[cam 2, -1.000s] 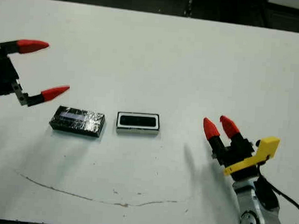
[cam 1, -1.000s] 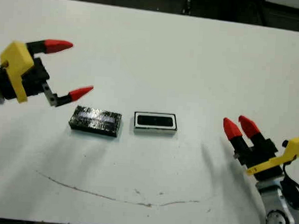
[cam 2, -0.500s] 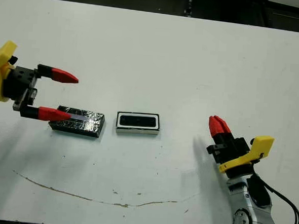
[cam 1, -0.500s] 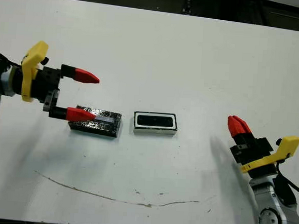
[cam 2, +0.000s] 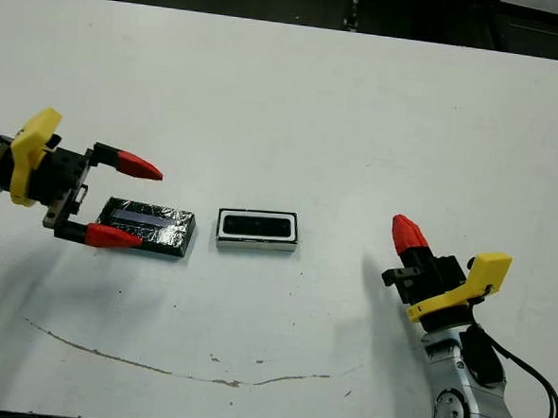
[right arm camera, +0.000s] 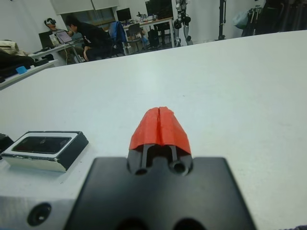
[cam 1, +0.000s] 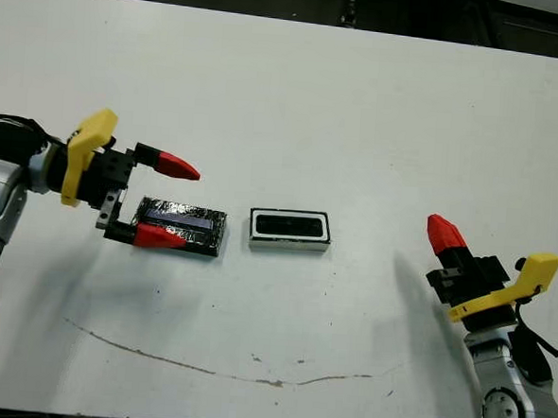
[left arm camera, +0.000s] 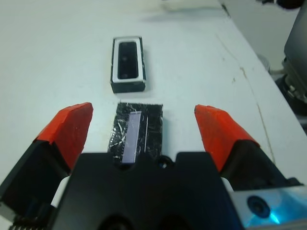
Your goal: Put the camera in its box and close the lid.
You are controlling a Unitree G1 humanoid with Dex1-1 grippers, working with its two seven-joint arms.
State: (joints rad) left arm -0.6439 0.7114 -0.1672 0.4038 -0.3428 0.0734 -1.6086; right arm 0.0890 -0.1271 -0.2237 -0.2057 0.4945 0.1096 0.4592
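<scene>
The box (cam 1: pixel 290 230), a small white tray, sits mid-table with the black camera (cam 1: pixel 290 226) lying inside it. Just left of it the speckled black lid (cam 1: pixel 181 227) lies flat on the table, apart from the box. My left gripper (cam 1: pixel 168 202) is open at the lid's left end, one fingertip beyond it and one at its near edge. In the left wrist view the lid (left arm camera: pixel 138 134) lies between the spread fingers, with the box (left arm camera: pixel 115 64) farther out. My right gripper (cam 1: pixel 445 233) is shut on nothing, well to the right of the box (right arm camera: pixel 67 152).
A thin brown mark (cam 1: pixel 222 367) runs across the white table near its front edge. Beyond the far edge, in the right wrist view, a person (right arm camera: pixel 91 33) sits among desks and chairs.
My left gripper has swung down and rightwards, from above and left of the lid to straddling its left end. My right gripper's fingers have come together.
</scene>
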